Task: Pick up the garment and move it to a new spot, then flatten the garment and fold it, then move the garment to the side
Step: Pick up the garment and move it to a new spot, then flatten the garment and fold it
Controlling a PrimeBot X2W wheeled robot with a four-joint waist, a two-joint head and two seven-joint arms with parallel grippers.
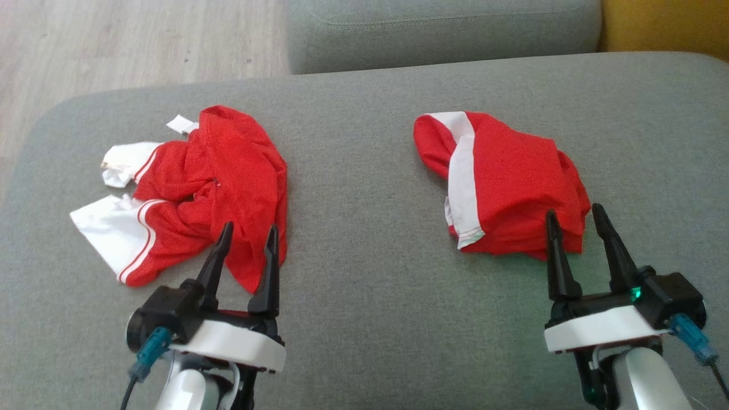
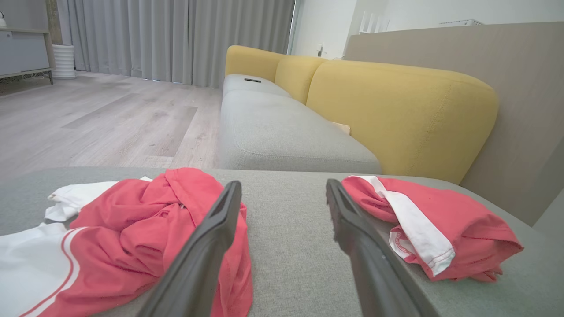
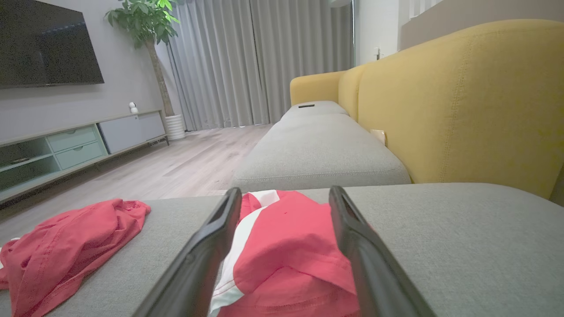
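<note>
Lower left, the left tool (image 1: 250,226) gapes wide and empty at the crumpled red garment (image 1: 216,171), centre left. Lower right, the right tool (image 1: 573,209) is wide too, its tips at the folded red garment (image 1: 501,171). Both lie on the grey cushion (image 1: 364,239).

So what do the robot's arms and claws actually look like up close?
The left gripper and right gripper match: two long, tapering black fingers on a black block, seated on a white collar. Below, the forearms are pale silver. A teal plug with a dark cable sits at each wrist, and a small green light glows on the right one.
</note>
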